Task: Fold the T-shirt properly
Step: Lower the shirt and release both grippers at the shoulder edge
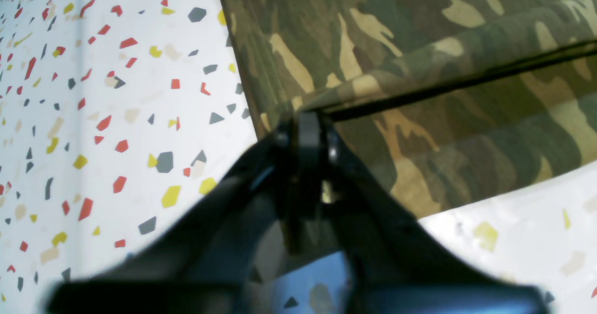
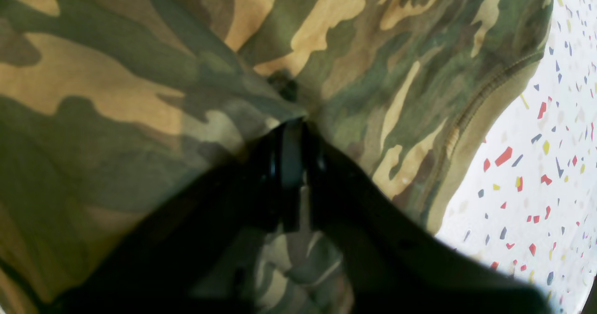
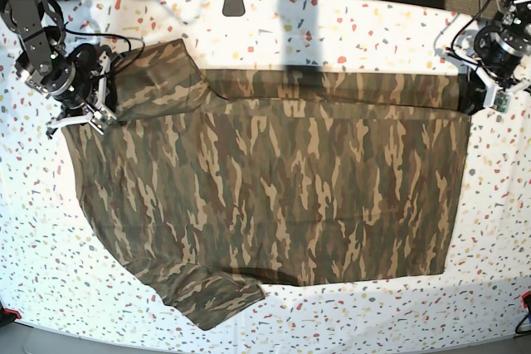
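Observation:
The camouflage T-shirt (image 3: 282, 180) lies spread wide across the table, with its far long edge folded over as a strip (image 3: 332, 89). One sleeve lies at the front left (image 3: 216, 300), another at the back left (image 3: 153, 76). My left gripper (image 3: 466, 97) is at the shirt's far right corner. In the left wrist view it (image 1: 308, 122) is shut on the folded cloth edge (image 1: 419, 48). My right gripper (image 3: 106, 97) is at the back left sleeve. In the right wrist view it (image 2: 291, 127) is shut on bunched cloth (image 2: 140, 71), beside a stitched hem (image 2: 471, 113).
The table (image 3: 348, 31) is white with coloured speckles. A dark mount (image 3: 234, 2) and cables sit at its back edge. The table's front edge runs near the front sleeve. Bare table (image 1: 116, 118) lies beside the shirt's corner.

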`<state>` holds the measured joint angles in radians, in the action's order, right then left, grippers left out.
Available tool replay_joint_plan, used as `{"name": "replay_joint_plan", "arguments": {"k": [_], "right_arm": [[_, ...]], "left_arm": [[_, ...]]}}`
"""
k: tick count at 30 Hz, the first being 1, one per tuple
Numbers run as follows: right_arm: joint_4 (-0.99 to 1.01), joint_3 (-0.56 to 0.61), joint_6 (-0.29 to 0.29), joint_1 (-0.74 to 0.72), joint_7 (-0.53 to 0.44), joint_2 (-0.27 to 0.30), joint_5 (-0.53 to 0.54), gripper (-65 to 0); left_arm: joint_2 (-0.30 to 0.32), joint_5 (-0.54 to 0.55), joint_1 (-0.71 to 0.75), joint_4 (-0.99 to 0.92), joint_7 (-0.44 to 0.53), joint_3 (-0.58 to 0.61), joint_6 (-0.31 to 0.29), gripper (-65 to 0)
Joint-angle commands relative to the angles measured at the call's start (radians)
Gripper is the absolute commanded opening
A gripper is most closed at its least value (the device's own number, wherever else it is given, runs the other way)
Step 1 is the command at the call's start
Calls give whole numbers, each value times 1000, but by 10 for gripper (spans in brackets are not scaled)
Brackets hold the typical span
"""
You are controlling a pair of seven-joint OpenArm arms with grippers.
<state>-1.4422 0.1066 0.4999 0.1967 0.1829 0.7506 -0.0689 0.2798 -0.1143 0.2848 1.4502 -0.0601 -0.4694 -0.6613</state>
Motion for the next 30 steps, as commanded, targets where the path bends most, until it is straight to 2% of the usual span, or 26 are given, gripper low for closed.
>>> {"name": "replay_joint_plan", "arguments": {"k": [1,3,4,8,11,16,19,23,26,30], "right_arm": [[-6,-8,-10,-11,5,23,2,-519],[-7,-8,-10,-12,4,23,2,-420],[-7,-8,-11,-14,5,25,2,-400],[-7,-9,-55,-14,5,41,2,-399],[-21,-9,-59,-13,8,58,5,-399],[-66,-28,-59,-11,24,90,135,-399],[-89,-60,-59,-11,48,92,156,-399],[-113,-75,-59,-10,81,92,156,-400],[-138,-75,-59,17,84,92,155,-399],[-186,-75,-59,71,88,92,155,-399]], "left_arm": [[18,10,-5,14,19,-6,11,-482],[17,10,-5,14,19,-7,11,-426],[18,10,-5,14,18,-7,11,-424],[26,10,-5,18,-13,-8,12,-424],[37,10,-4,32,-90,-8,14,-424],[58,10,40,132,-151,-8,14,-424],[58,-2,85,232,-173,-8,13,-424],[58,-90,143,330,-171,-6,13,-424],[59,-163,183,341,-130,18,12,-424],[67,-412,235,341,-33,109,13,-424]]}}
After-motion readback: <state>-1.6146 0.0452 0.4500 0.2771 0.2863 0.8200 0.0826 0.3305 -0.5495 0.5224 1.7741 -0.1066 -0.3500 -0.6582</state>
